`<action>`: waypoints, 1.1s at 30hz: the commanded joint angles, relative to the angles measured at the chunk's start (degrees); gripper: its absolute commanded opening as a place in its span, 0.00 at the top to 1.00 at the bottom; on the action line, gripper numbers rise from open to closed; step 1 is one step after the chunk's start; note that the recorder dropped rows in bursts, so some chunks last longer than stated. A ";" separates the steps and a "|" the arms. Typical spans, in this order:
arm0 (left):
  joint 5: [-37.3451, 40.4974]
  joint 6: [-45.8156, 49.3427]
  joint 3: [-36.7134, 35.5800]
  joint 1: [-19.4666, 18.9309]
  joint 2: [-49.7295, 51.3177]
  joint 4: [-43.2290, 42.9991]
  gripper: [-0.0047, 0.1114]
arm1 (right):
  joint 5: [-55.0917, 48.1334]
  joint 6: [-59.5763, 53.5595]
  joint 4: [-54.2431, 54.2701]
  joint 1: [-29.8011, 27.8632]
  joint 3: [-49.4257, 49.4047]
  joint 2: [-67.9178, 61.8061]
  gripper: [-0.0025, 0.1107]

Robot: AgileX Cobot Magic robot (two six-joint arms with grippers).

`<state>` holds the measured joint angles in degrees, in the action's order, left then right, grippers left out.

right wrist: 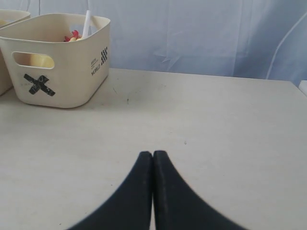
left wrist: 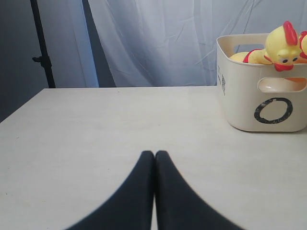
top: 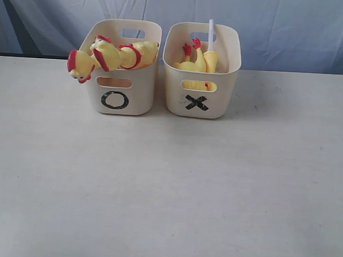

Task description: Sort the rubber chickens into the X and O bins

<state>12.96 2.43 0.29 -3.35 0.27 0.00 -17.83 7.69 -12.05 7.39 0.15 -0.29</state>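
Two cream bins stand side by side at the back of the table. The O bin holds two long whole rubber chickens, one head hanging over its left rim. In the X bin lie a headless yellow body with red feet and a piece on a white stick. Neither arm shows in the exterior view. My left gripper is shut and empty, well above the table, well short of the O bin. My right gripper is shut and empty too, short of the X bin.
A pale table carries both bins. A blue-white curtain hangs behind. A dark stand pole rises past the table's far left corner. The table's right edge lies beyond my right gripper.
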 commanded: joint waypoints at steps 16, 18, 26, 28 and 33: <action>-0.07 -0.29 -0.29 0.19 -0.27 0.00 0.96 | 0.35 -0.10 0.70 0.10 -0.15 0.29 0.99; -0.07 -0.29 -0.29 0.19 -0.27 0.00 0.96 | 0.35 -0.10 0.70 0.10 -0.15 0.29 0.99; -0.07 -0.29 -0.29 0.19 -0.27 0.00 0.96 | 0.35 -0.10 0.70 0.10 -0.15 0.29 0.99; -0.07 -0.29 -0.29 0.19 -0.27 0.00 0.96 | 0.35 -0.10 0.70 0.10 -0.15 0.29 0.99; -0.07 -0.29 -0.29 0.19 -0.27 0.00 0.96 | 0.35 -0.10 0.70 0.10 -0.15 0.29 0.99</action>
<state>12.96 2.43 0.29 -3.35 0.27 0.00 -17.83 7.69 -11.48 7.39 0.15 -0.29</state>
